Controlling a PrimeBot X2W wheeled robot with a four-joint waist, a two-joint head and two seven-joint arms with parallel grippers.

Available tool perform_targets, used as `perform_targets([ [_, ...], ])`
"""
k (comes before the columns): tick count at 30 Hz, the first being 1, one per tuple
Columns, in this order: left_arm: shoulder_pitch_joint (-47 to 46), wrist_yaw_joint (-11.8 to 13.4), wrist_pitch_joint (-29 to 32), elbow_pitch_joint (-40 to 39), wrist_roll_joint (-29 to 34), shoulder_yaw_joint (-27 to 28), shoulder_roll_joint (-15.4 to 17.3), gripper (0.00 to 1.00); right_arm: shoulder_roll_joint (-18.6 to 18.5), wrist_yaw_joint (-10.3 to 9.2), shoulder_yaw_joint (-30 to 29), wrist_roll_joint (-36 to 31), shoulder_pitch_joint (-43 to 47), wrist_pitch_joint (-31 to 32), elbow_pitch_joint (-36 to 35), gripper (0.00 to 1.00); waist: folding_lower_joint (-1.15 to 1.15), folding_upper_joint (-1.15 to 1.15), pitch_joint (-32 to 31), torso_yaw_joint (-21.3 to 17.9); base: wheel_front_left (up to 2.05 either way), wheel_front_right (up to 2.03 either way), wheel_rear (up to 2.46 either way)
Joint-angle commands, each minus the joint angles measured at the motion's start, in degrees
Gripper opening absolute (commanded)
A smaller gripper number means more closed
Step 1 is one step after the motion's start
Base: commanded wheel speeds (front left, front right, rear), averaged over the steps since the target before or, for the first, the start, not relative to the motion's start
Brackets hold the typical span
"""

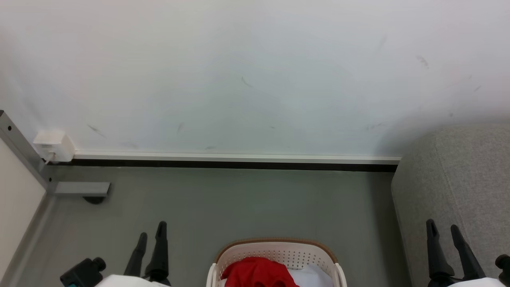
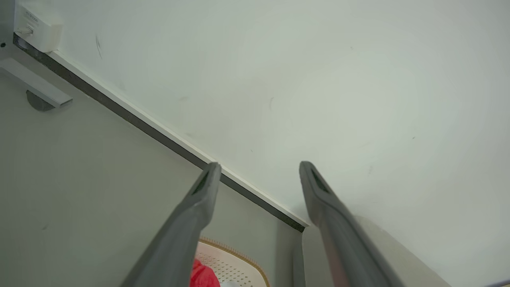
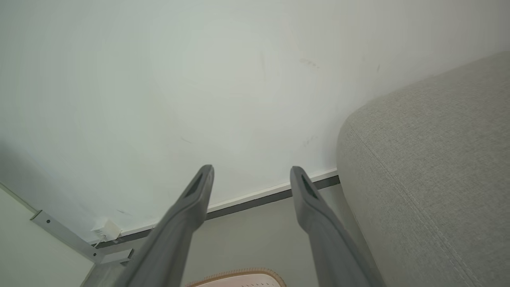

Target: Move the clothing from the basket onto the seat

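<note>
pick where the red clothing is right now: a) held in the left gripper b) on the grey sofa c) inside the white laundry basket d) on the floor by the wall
c: the red clothing lies inside the white laundry basket, below its brown rim.

The clothing point(image 1: 255, 273) lies in the laundry basket point(image 1: 279, 250), on the floor point(image 1: 239, 199) before the wall point(image 1: 239, 79); the sofa point(image 1: 458, 187) stands to its right, seemingly apart.

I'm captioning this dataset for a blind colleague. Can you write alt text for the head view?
A white basket holding red clothing sits on the grey floor at bottom centre, before a white wall. The left gripper and right gripper flank it, both open and empty, with the grey seat at the right edge.
</note>
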Motion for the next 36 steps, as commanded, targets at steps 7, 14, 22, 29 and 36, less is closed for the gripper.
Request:
perform_targets([
  [7,-0.02,0.03,-1.56,-0.59,8.18,-0.05,0.58,1.00,-0.74,-0.06,0.12,-6.04,0.25,-1.69,-0.91,1.00,0.00,0.00,-0.03,0.13,0.00,0.00,0.00],
  [14,0.32,0.37,-2.66,-0.31,14.89,-0.18,0.61,1.00,-0.73,-0.07,0.26,-10.26,0.51,-2.72,-0.69,1.00,0.00,0.00,0.03,0.23,0.00,0.00,0.00],
  [22,0.65,1.05,-3.80,-0.32,20.60,0.14,0.65,1.00,-0.90,-0.08,0.28,-14.31,0.93,-3.80,0.02,1.00,0.00,0.00,0.07,0.52,0.00,0.00,0.00],
  [29,1.04,1.14,-4.58,-0.42,24.56,1.12,0.76,1.00,-0.87,-0.08,0.30,-17.48,1.18,-4.76,0.42,1.00,0.00,0.00,-0.08,0.78,0.00,0.00,0.00],
  [36,1.09,0.76,-5.38,-0.03,28.08,1.22,0.80,1.00,-0.33,-0.09,-0.07,-18.36,1.47,-5.48,1.32,1.00,0.00,0.00,-0.19,1.11,0.00,0.00,0.00],
])
